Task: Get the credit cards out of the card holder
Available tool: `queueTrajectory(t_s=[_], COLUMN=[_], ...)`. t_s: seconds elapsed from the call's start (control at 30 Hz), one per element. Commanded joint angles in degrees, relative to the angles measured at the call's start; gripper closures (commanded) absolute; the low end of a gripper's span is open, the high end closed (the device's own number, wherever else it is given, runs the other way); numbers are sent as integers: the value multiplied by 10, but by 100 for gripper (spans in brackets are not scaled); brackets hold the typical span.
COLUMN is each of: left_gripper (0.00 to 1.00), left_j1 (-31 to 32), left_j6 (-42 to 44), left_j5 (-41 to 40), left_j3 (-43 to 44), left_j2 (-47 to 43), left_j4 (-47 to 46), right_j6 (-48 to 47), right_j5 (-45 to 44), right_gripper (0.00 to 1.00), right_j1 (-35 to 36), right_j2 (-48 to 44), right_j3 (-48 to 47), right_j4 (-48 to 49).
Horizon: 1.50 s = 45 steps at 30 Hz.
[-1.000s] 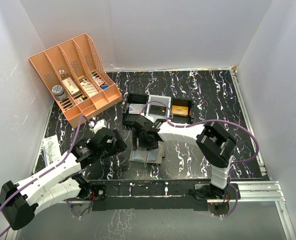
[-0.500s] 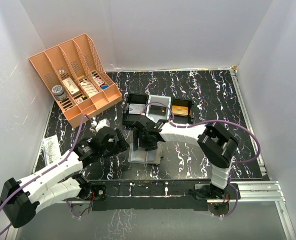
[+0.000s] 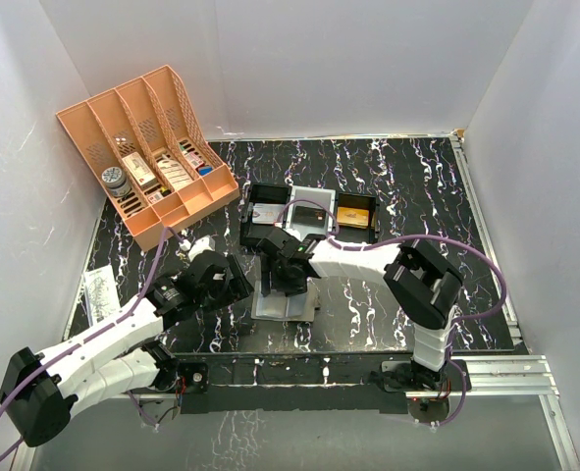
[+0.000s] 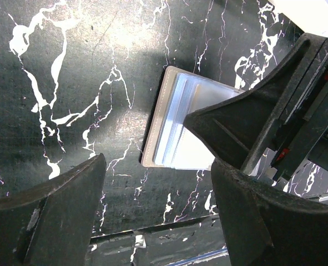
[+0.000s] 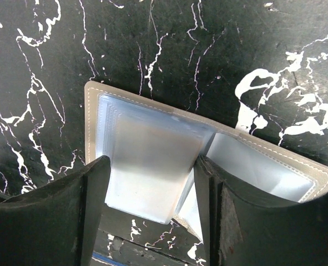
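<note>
Right arm: I have it folded back at the elbow and reaching left, wrist tipped down, so the right gripper (image 3: 288,279) stands directly over the card holder (image 3: 286,306)
Right gripper state: jaws parted, with one fingertip (image 5: 94,188) at each side edge of one pocket stack in the card holder; I cannot tell whether they touch it, and nothing is lifted
Left arm: out left from its base to the elbow, then doubling back right, with the left gripper (image 3: 233,285) just left of the card holder and pointing toward it
Left gripper state: released, jaws wide, with bare table (image 4: 69,83) between them and one edge of the card holder just past the tips
Card holder: open and flat on the table, grey-blue sleeves facing up inside a stitched grey-brown border
Cards: the sleeves look pale and glossy, and whether credit cards sit inside I cannot tell; an orange card (image 3: 356,213) lies in the right-hand compartment of the black tray (image 3: 270,187) just beyond the card holder
In the way: from above, the right gripper hides the far half of the card holder, and in the left wrist view one of its fingers crosses it; a purple cable (image 3: 486,265) loops over the tray
Around: the orange lattice organiser (image 3: 142,128) stands well left of and beyond the card holder, with small boxes in it; a clear packet (image 3: 98,292) lies well to the card holder's left
</note>
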<state>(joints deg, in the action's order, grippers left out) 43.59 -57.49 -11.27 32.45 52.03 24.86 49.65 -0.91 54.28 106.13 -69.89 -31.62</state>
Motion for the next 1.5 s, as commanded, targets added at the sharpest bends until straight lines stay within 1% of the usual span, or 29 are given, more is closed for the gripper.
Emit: queueTrajectory(t_s=[0.0,0.13,0.33,0.5,0.67,0.8,0.9,1.0,1.23,1.37,1.47], left_gripper=[26,26,27,28,30,31,30,30,27,26,26], left_j1=[-3,-3,-2,-3,-2,-2,-2,-2,-2,-2,-2], left_j6=[-1,6,22,38,70,85,90,84,86,93,94], left_j5=[3,12,31,64,134,228,280,299,288,283,269], left_j3=[0,0,-4,-14,-26,-36,-44,-50,-66,-65,-68], left_j2=[-4,-1,2,-2,21,64,109,146,178,198,196], left_j4=[0,-10,-33,-73,-144,-237,-285,-319,-362,-363,-357], right_j6=[-5,-5,-3,5,20,46,45,45,45,44,45], right_j5=[-43,-30,31,94,172,224,225,225,228,230,236], right_gripper=[43,48,52,55,58,60,60,61,61,61,61], right_j1=[-1,-2,-15,-39,-72,-99,-102,-103,-104,-106,-106], right_j2=[25,14,-6,-26,-60,-83,-79,-74,-70,-70,-71], right_j3=[0,10,47,101,172,223,229,232,237,237,239], right_j4=[-33,-14,51,124,226,302,304,304,308,310,315])
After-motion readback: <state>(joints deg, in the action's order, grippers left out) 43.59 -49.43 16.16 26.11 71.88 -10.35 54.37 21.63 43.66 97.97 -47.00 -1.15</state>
